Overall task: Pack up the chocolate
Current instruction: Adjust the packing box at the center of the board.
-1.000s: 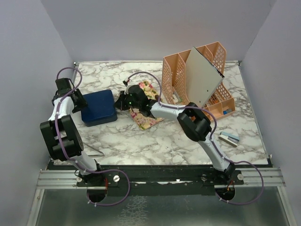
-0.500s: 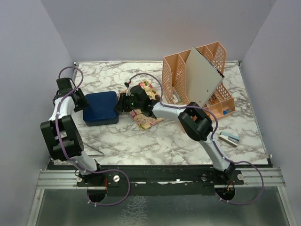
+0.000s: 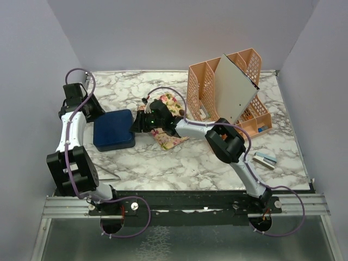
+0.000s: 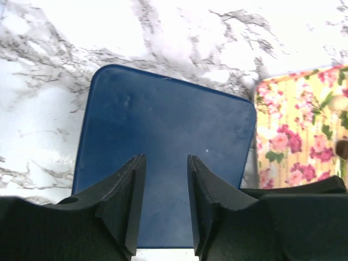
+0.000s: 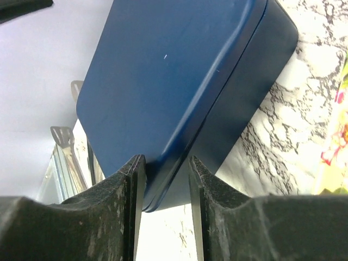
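Meanwhile, on the marble table point(image 3: 190, 163), a closed dark blue box point(image 3: 114, 129) lies between two robot arms, its lid on and no tray visible. The left gripper point(image 4: 165, 163) hangs above the lid, jaws a narrow gap apart and holding nothing. The right gripper point(image 5: 163, 163) sits low at the box's other side, jaws likewise a little apart, with the box's near corner showing through the gap. No grip on the box is evident. The chocolate point(image 4: 342, 149) shows only as one cream and one brown shape, both cut off at the right edge of the left wrist view. They rest on a floral sheet point(image 3: 169, 138) just beside the box. Such pieces are probably light and stiff but easily chipped or smeared, and rounded ones could roll or slip out from between hard pads. A gentle pinch across two opposite sides, low on the piece, looks safest. The smooth lid seems rigid and slick, best taken at its rim before any packing.
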